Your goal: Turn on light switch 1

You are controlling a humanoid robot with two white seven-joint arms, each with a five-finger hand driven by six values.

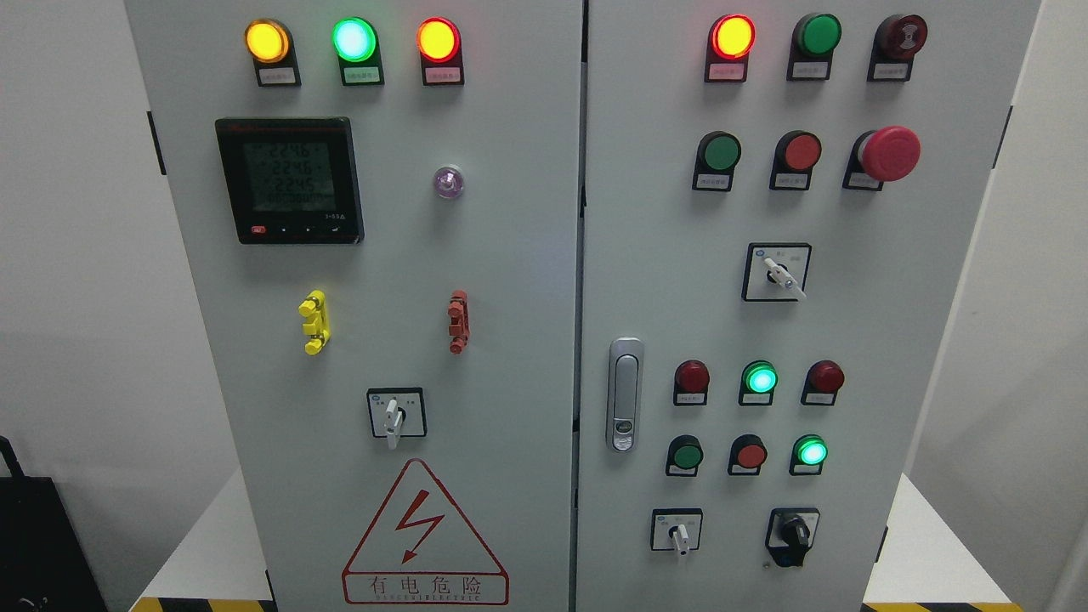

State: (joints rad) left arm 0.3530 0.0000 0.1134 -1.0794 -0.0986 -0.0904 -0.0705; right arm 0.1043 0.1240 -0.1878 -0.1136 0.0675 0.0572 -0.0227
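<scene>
A tall pale-grey metal control cabinet (527, 280) fills the head view, split by a vertical seam into a left door (391, 280) and a right door (918, 280). Neither robot hand is seen anywhere in the picture, so the state of the fingers cannot be told.

Which control is "light switch 1" cannot be read from the small labels. Four rotary selectors are shown. A white-handled selector on a square black-framed plate (396, 414) is set at about 7 o'clock from the picture's centre. A second white-handled selector (777, 272) lies at 3 o'clock. A third small white selector (677, 530) and a black-knobbed selector (793, 529) sit side by side at 5 o'clock.

The main risk is judged to be a wrong pick, caused by the look-alike selectors and unreadable tags. A stray finger could also strike the red mushroom-shaped emergency stop button (888, 154) at 2 o'clock, or the lit green round pushbuttons (760, 378) just above the lower selectors (these stand close together).

Around these, a black digital meter with a dim display (289, 180) is mounted at 10 o'clock, a silver door latch handle (625, 394) at 5 o'clock, and a red-edged triangular lightning warning sign (424, 534) at 7 o'clock. Nothing is seen blocking the panel face.
</scene>
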